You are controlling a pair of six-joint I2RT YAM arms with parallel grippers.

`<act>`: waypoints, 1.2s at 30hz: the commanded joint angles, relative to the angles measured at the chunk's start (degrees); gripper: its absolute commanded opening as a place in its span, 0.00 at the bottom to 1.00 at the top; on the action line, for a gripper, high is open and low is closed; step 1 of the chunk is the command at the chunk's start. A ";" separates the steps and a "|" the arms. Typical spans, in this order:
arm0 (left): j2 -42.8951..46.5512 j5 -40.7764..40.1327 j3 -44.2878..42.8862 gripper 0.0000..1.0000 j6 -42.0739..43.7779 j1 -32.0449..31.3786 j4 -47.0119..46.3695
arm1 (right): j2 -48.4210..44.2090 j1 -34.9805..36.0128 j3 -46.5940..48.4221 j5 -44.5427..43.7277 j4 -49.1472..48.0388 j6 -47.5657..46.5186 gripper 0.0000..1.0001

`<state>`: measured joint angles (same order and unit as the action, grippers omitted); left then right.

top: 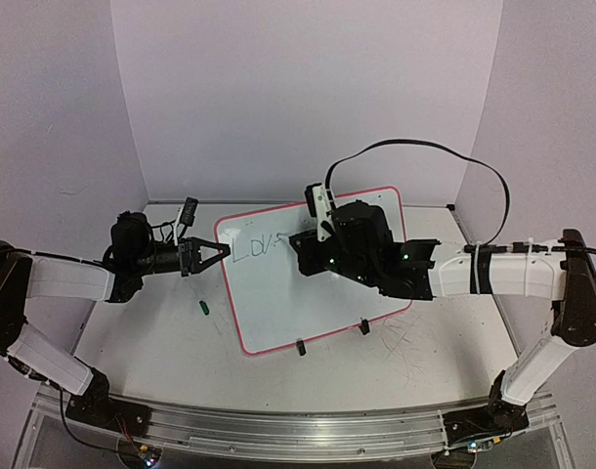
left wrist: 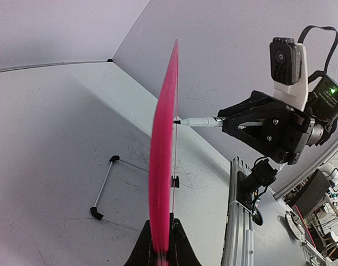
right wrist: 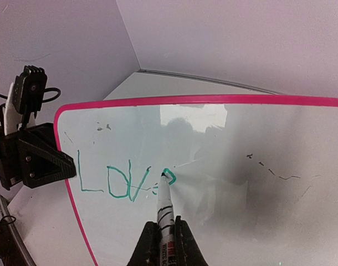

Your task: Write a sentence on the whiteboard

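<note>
Top cam: whiteboard (top: pixel 278 303) mid counter (top: pixel 132 342), L fingers (top: pixel 208 245) clamped on its left rim. R wrist cam only: R fingers (right wrist: pixel 149 246) closed on marker (right wrist: pixel 164 208), sentence (right wrist: pixel 122 180) reads "LOVe" in green. L wrist cam: board edge-on, marker tip touching it.

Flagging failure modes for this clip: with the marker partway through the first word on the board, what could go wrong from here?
1. The left jaws clamp the whiteboard at one edge only, so the marker pressing on its face could swing or flex it and skew the strokes.
2. The green letters are probably wet, and the right arm reaches across the board. A low wrist might smear them.
</note>
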<state>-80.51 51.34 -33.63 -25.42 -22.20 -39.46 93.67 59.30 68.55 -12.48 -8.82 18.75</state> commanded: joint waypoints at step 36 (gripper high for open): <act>0.83 1.08 -1.30 0.00 4.17 -0.75 0.22 | -2.38 0.95 -3.14 -5.07 4.16 2.69 0.00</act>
<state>-80.51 51.29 -33.63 -25.39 -22.20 -39.38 93.25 60.61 66.35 -12.36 -6.34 20.91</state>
